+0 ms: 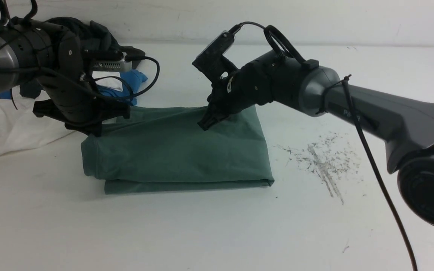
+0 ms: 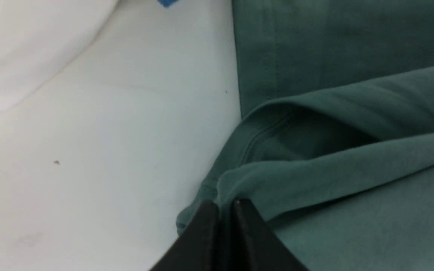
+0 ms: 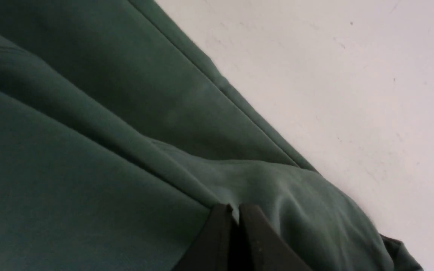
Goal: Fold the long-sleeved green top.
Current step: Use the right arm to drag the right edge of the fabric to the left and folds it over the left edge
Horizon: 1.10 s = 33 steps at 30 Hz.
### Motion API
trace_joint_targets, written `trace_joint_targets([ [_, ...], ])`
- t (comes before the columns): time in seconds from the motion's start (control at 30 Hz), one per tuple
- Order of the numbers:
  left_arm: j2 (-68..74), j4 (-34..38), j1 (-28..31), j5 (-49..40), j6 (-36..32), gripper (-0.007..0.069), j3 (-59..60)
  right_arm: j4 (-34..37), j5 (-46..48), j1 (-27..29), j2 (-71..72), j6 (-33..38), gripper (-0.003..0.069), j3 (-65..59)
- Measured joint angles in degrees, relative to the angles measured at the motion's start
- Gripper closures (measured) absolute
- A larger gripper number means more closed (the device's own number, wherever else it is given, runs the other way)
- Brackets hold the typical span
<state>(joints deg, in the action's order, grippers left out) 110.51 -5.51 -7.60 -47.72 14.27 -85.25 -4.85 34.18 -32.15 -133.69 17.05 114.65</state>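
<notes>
The green top lies near the middle of the white tabletop as a layered rectangle, so the folding looks well along; the lower layer sticks out a little along the near edge, and the judgement is that a final fold or some tidying may remain. The left tool is pinched on a fold of the top at its far left corner; the right tool is likewise nipped on the cloth near the far right edge. A blue garment and a dark garment sit behind the left arm, apart from the fold.
</notes>
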Motion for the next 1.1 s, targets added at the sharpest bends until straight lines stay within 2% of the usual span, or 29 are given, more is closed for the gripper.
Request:
trace_joint_targets([
  [0.2,3.0,0.0,0.0,1.2,0.0,0.0595,0.0,0.1,-1.1,0.2,-1.2,-0.3,0.0655,0.0],
  [0.3,4.1,-0.3,0.0,2.0,0.1,0.057,0.0,0.2,-1.1,0.2,-1.2,-0.3,0.0631,0.0],
  [0.43,4.3,-3.4,0.1,3.5,1.7,0.0475,0.0,-0.2,-1.1,0.2,-1.2,-0.3,0.0519,0.0],
  [0.47,4.3,-3.6,0.1,3.5,1.7,0.0475,0.0,-0.2,-1.1,0.2,-1.2,-0.3,0.0512,0.0],
  [0.57,4.3,-6.3,0.2,3.8,3.1,0.038,0.0,-1.0,0.3,0.1,-1.2,-0.3,0.04,0.0],
  [0.7,4.3,-9.8,0.2,3.8,4.6,0.0309,0.0,-2.9,3.1,-0.1,-0.6,-1.8,0.0329,0.0],
  [0.9,2.0,-12.1,0.2,2.5,6.6,0.0281,0.0,-5.3,11.9,-0.4,3.8,-7.1,0.0303,0.0],
  [1.1,-3.2,-12.5,0.2,2.5,7.0,0.0295,0.0,-8.0,20.2,-0.4,7.3,-9.1,0.0302,0.0],
])
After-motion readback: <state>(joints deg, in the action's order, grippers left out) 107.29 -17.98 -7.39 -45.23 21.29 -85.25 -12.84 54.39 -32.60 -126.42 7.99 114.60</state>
